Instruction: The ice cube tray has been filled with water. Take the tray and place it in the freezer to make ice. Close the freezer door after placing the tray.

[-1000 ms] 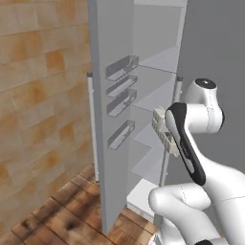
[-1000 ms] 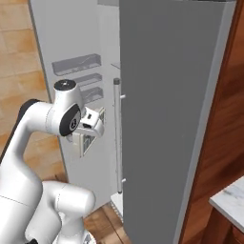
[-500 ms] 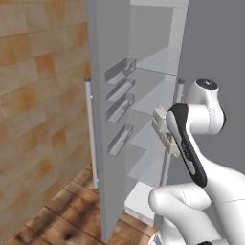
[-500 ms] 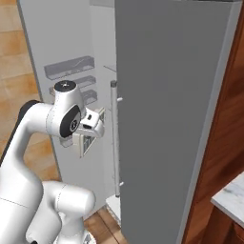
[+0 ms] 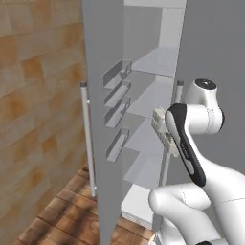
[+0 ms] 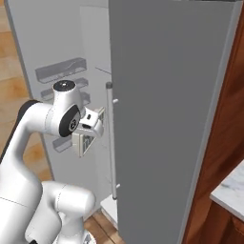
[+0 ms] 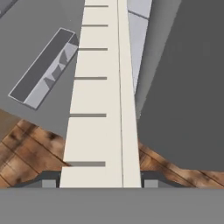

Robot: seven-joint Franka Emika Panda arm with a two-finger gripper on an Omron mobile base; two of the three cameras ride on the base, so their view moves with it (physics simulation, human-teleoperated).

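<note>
My gripper (image 7: 100, 183) is shut on the ice cube tray (image 7: 103, 109), a pale strip of square cells that runs away from the fingers in the hand view. The tray (image 5: 161, 129) hangs on edge at the arm's wrist, in front of the open freezer (image 5: 154, 91) with its white shelves. From the right the tray (image 6: 87, 141) sits just left of the other door's bar handle (image 6: 111, 143). The freezer door (image 5: 98, 119) stands swung open on the left, its clear bins (image 5: 117, 93) facing inward and its bar handle (image 5: 87, 139) on the outside.
The plain right fridge door (image 6: 167, 114) is closed and stands close beside the arm. A tiled wall (image 5: 33, 100) lies left of the open door. Wood floor (image 5: 62, 215) spreads below. A wooden cabinet side (image 6: 228, 119) and a marble counter corner (image 6: 232, 189) are at the right.
The whole picture has shifted a little, so the base has moved relative to the fridge. The arm keeps its pose and the tray stays in the gripper.
</note>
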